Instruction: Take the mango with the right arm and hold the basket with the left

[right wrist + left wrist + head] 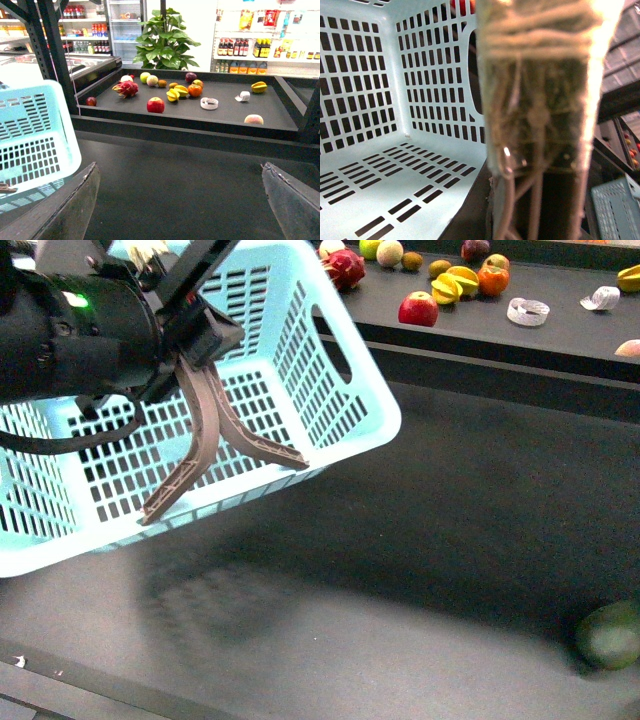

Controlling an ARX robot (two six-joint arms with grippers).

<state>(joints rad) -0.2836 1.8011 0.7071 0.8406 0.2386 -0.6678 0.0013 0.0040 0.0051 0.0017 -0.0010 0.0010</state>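
Taped handle [540,100] fills my left wrist view; left gripper [192,348] clamped on it, basket [290,350] hanging tilted above the counter [420,540]. Right gripper [180,210] spread wide, empty.

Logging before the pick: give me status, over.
Left gripper shut on grey-brown handles of pale turquoise slotted plastic basket, lifted. Right gripper open, empty. Yellow-orange oval mango untouched on far shelf. Dark green round fruit on near surface.

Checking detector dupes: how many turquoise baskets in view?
2. The basket hangs by its handles from the left hand; a second basket shows only in the left wrist view, further off. Others may be hidden.
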